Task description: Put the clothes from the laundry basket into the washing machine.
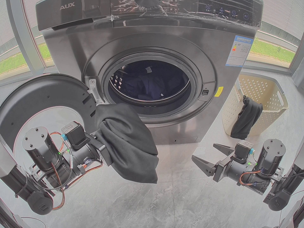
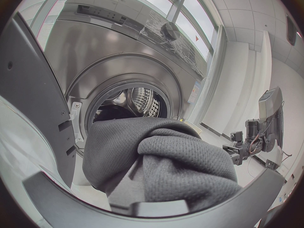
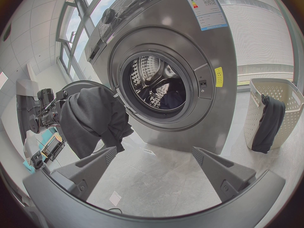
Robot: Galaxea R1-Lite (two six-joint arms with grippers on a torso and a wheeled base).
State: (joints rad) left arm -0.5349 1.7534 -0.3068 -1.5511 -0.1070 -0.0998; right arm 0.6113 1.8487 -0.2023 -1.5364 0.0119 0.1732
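Observation:
My left gripper is shut on a dark grey garment, which hangs in front of and below the washing machine's open porthole. The cloth covers the fingers in the left wrist view. Dark clothes lie inside the drum. The cream laundry basket stands on the floor to the machine's right, with a black garment draped over its near rim. My right gripper is open with nothing in it, well above the floor, out in front of the basket and the machine's right side.
The round machine door is swung fully open to the left, close behind my left arm. Grey tiled floor spreads in front of the machine. Windows stand behind and to both sides.

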